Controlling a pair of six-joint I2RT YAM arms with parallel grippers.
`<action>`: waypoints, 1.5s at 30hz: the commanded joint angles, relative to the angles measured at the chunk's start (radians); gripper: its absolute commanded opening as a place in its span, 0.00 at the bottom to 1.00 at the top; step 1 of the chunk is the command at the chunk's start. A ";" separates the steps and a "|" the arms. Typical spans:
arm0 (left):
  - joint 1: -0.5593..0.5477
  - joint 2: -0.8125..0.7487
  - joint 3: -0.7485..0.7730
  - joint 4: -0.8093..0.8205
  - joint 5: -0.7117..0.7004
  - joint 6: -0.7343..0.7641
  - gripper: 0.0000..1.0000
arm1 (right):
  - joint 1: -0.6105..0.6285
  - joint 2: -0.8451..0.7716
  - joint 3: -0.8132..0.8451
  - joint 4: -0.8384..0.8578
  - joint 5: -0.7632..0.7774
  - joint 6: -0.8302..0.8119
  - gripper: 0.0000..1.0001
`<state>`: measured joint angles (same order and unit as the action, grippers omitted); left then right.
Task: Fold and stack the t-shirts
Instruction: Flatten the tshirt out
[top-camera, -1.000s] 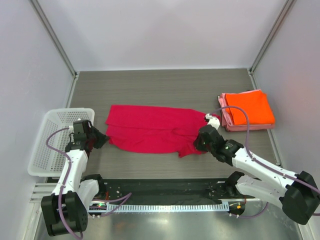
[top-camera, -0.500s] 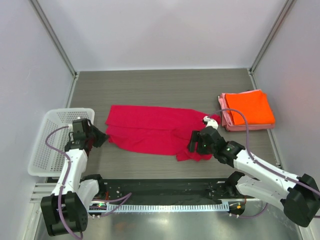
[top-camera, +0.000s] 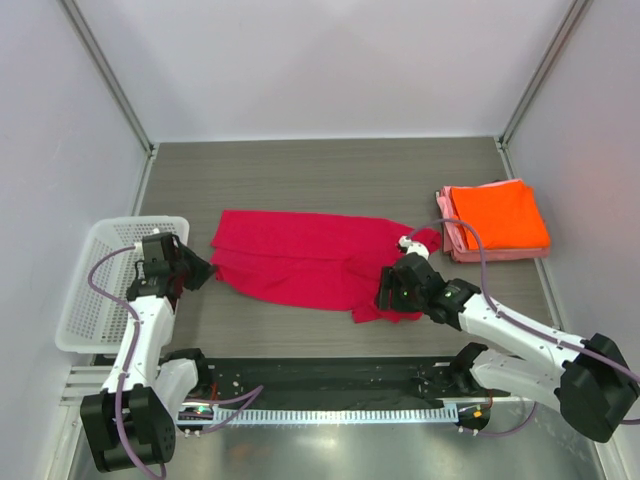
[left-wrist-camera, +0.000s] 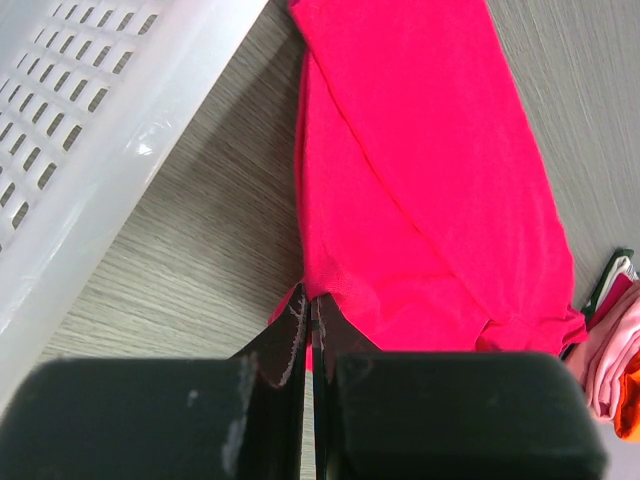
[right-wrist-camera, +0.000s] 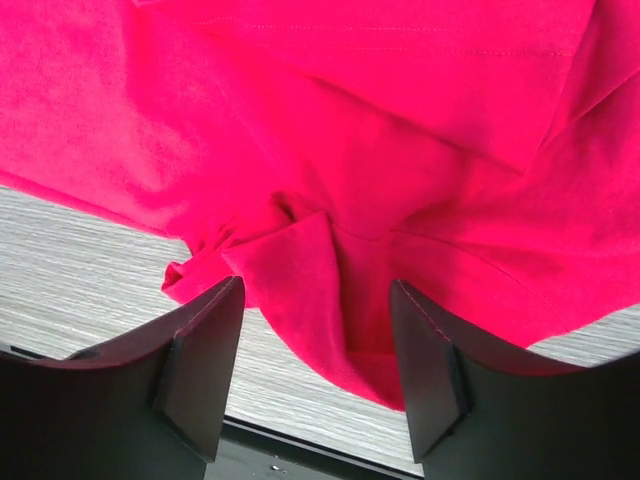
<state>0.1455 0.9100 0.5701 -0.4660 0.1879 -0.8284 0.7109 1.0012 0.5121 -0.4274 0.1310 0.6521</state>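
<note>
The crimson-magenta t-shirt (top-camera: 300, 260) lies spread across the middle of the table, its near right corner bunched up. My left gripper (top-camera: 198, 272) is at its left edge; in the left wrist view the jaws (left-wrist-camera: 310, 300) are pressed together with the red cloth (left-wrist-camera: 430, 180) pinched at their tips. My right gripper (top-camera: 384, 291) is open just above the bunched corner, and a fold of the shirt (right-wrist-camera: 330, 130) lies between its fingers (right-wrist-camera: 318, 290). The orange t-shirt (top-camera: 498, 213) lies folded on the pale pink one (top-camera: 447, 232) at the right.
A white mesh basket (top-camera: 100, 290) stands at the left edge beside my left arm, and its wall shows in the left wrist view (left-wrist-camera: 90, 120). The table's near edge with a black rail (top-camera: 330, 375) runs just below the shirt.
My right gripper has moved down onto the shirt's near right corner, which is now bunched. My left gripper has barely shifted.
</note>
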 joint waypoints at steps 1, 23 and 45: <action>0.005 -0.005 0.030 0.000 0.025 0.023 0.00 | -0.001 -0.022 0.003 0.015 -0.022 0.004 0.59; 0.005 0.000 0.028 0.000 0.021 0.020 0.00 | 0.001 -0.001 -0.017 0.036 -0.087 -0.006 0.46; 0.005 0.006 0.030 0.001 0.015 0.025 0.00 | -0.001 0.131 0.068 0.122 -0.079 -0.048 0.30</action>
<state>0.1455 0.9146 0.5701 -0.4694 0.1875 -0.8253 0.7109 1.1271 0.5518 -0.3443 0.0525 0.6216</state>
